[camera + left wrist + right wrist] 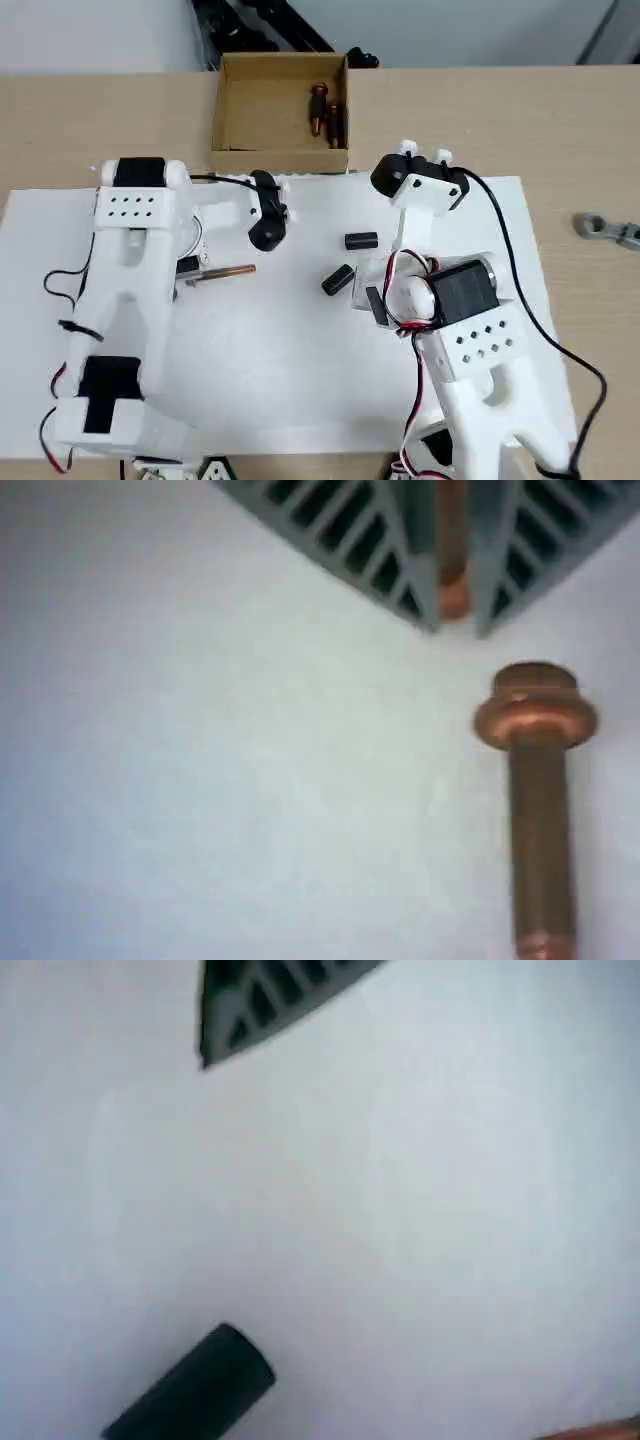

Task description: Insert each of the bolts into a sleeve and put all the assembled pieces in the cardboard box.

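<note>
My left gripper sits low over the white sheet, at the left in the high view. It is shut on a copper bolt whose shaft shows between the fingers. Another copper bolt lies flat just beyond the tips, pointing right in the high view. Two black sleeves lie mid-sheet: one farther back, one right beside my open right gripper. That nearer sleeve lies ahead of one of the right gripper's fingers. The cardboard box holds two assembled pieces.
The white sheet has free room toward the front between the two arms. A metal wrench lies on the bare wooden table at the far right. A black arm joint hangs near the box's front wall.
</note>
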Controlling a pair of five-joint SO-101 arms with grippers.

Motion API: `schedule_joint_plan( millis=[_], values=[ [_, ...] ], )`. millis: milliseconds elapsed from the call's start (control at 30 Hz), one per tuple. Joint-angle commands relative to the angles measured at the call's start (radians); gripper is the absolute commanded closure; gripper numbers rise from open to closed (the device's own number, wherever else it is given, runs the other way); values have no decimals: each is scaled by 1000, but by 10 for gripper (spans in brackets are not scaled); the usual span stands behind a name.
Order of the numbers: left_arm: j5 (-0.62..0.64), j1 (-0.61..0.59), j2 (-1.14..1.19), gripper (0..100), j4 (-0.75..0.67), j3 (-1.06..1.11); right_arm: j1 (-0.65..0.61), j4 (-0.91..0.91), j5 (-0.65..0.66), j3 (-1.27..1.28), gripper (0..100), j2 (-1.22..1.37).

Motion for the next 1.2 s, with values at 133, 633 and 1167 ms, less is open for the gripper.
schedule_joint_plan(
  millis=[133,633,1167],
  values=[
    [-121,26,37,991,29,-24,1,-19,-8,-2,841,-15],
    [-74,-3,250,989,28,-36,2,-64,-8,2,841,-13],
    [324,-15,250,882,26,-33,2,-88,-8,11,841,-13]
  ],
)
